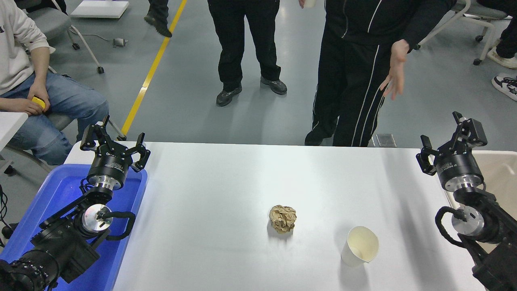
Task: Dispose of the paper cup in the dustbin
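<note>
White tabletop (226, 182) fills the middle of the frame, people standing beyond its far edge. My right gripper (442, 147) hangs at the right edge over the dustbin (499, 167), jaws spread and empty; my left gripper (115, 139) sits parked at the left, jaws spread. Lower right, the paper cup (360, 245) stands upright, mouth up. It could tip over if nudged, or crush. Open room surrounds it; the paper ball (282, 218) stays apart.
</note>
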Controlling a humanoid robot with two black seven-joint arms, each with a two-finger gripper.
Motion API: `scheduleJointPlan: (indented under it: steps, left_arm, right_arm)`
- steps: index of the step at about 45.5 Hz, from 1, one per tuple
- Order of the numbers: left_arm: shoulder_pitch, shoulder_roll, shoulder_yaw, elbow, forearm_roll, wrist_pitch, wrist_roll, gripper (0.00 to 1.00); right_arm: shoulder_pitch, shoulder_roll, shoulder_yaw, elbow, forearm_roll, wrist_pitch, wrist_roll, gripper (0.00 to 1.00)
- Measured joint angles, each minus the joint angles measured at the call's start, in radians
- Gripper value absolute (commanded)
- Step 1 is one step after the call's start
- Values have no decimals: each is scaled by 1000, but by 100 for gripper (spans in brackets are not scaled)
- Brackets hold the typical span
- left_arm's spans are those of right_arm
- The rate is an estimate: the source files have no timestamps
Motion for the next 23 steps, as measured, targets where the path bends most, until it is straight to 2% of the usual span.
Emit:
scheduleJointPlan:
  steps: [23]
  left_arm:
    - [0, 0, 0, 0, 0, 0, 0, 100]
  right_arm:
    - [2, 0, 0, -2, 0, 0, 0, 99]
